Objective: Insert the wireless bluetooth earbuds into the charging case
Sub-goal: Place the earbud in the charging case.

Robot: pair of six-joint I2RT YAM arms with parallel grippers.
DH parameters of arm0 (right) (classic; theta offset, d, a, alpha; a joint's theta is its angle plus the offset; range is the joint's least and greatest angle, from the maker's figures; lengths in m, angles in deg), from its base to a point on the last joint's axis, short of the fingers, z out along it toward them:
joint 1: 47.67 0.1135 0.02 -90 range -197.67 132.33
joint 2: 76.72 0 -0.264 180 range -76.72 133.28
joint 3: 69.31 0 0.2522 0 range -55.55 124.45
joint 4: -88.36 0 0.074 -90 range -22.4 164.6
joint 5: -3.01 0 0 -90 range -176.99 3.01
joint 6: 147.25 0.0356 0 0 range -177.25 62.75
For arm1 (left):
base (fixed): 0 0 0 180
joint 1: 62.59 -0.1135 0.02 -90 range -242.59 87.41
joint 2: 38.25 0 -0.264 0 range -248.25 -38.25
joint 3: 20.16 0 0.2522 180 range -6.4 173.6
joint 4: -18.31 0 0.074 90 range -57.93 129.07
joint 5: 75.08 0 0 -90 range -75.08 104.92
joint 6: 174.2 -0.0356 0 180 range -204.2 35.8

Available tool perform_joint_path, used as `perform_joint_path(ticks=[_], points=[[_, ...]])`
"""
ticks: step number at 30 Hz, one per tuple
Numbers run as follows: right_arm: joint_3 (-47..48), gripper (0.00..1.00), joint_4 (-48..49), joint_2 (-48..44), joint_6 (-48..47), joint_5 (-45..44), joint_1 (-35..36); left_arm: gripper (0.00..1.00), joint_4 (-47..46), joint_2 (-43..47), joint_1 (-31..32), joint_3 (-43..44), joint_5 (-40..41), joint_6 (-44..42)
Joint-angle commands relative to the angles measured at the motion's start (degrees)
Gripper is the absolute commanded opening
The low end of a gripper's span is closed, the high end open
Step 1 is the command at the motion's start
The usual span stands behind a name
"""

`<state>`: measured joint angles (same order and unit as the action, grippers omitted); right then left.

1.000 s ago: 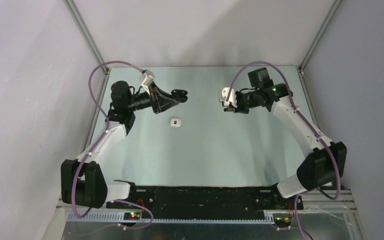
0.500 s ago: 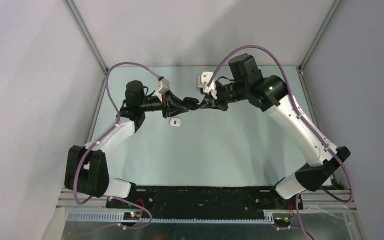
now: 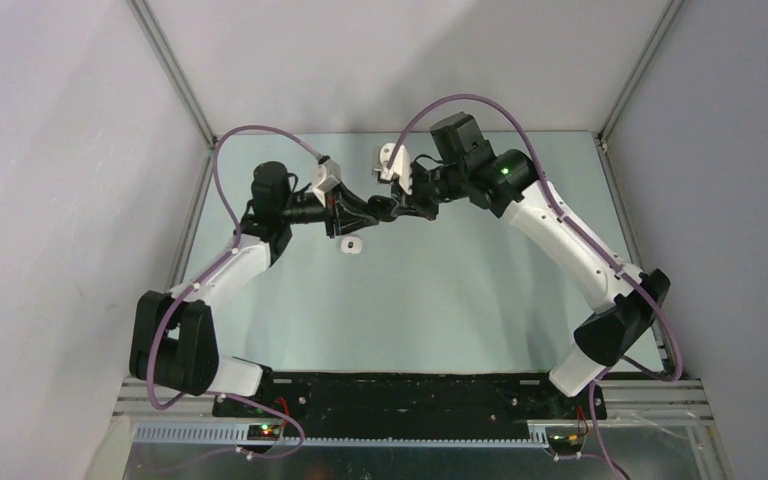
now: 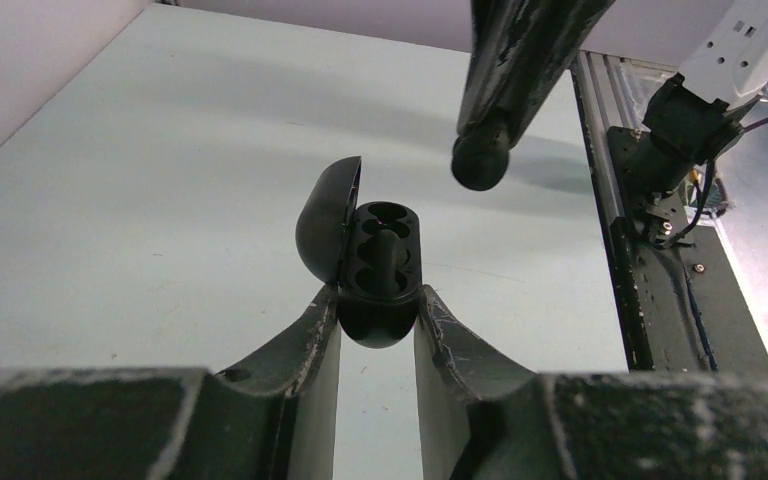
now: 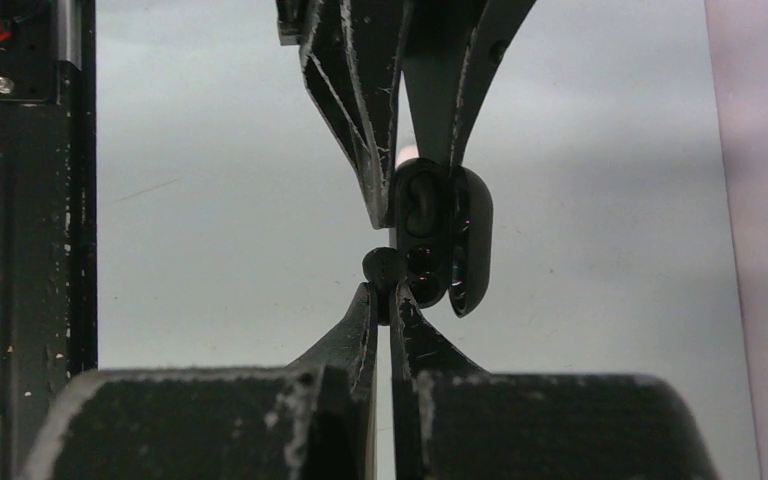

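The left gripper (image 4: 378, 320) is clamping the open black pebble-shaped charging case (image 4: 385, 245); the right gripper (image 5: 385, 300) is pinching a tiny black earbud (image 5: 384, 267) at its mouth (seemingly off-centre), risking a slip off the rim

the left hand (image 4: 379, 298) hides the lower end of the charging case (image 4: 382, 245); the left wrist view's top edge cuts off the right hand (image 4: 485, 140) above its earbud (image 4: 479, 168). from above, case and fingertips merge, too small to separate.
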<state>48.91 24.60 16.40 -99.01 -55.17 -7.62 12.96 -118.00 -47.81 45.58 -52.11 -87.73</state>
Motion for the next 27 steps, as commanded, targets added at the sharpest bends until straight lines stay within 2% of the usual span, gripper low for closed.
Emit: perform_joint_path(ticks=[1,15,27], points=[[0.2,0.0,3.1,0.1,-0.6,-2.0,0.4,0.0,-2.2,0.5,0.4,2.4,-1.6,-1.2],[-1.7,0.0,3.3,2.1,-3.0,-2.6,0.0,0.0,-2.2,0.2,0.5,2.6,-1.8,0.3],[-6.7,0.0,8.8,0.8,-2.3,-3.3,-0.3,0.0,-2.1,-0.4,0.5,3.1,-2.3,0.0]])
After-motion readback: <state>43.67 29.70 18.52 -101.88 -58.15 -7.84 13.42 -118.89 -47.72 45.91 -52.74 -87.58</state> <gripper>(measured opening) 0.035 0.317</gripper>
